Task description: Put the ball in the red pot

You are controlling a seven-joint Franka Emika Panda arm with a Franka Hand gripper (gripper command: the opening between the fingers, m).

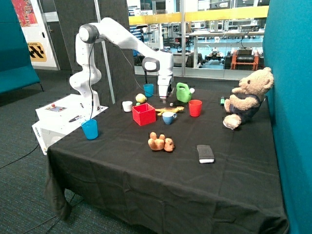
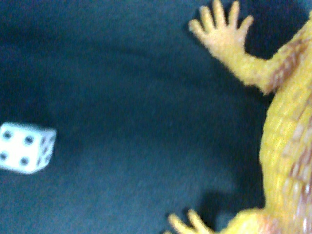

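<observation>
A black-clothed table (image 1: 146, 170) holds scattered toys. A white robot arm (image 1: 122, 41) reaches down, its gripper (image 1: 165, 100) low over the cloth beside a yellow toy lizard (image 2: 287, 141) and a white die (image 2: 25, 147); whether its fingers are open cannot be told. The red pot (image 1: 144, 114) sits nearby. The ball (image 1: 141, 98) rests on the cloth just behind the pot, outside it.

Black-draped tabletop (image 1: 122, 165) bearing the red pot (image 1: 144, 114), the ball (image 1: 141, 98), yellow toy lizard (image 2: 287, 146), white die (image 2: 25, 147), blue cups (image 1: 90, 129), red cup (image 1: 195, 107), green watering can (image 1: 184, 92), teddy bear (image 1: 247, 97)
</observation>
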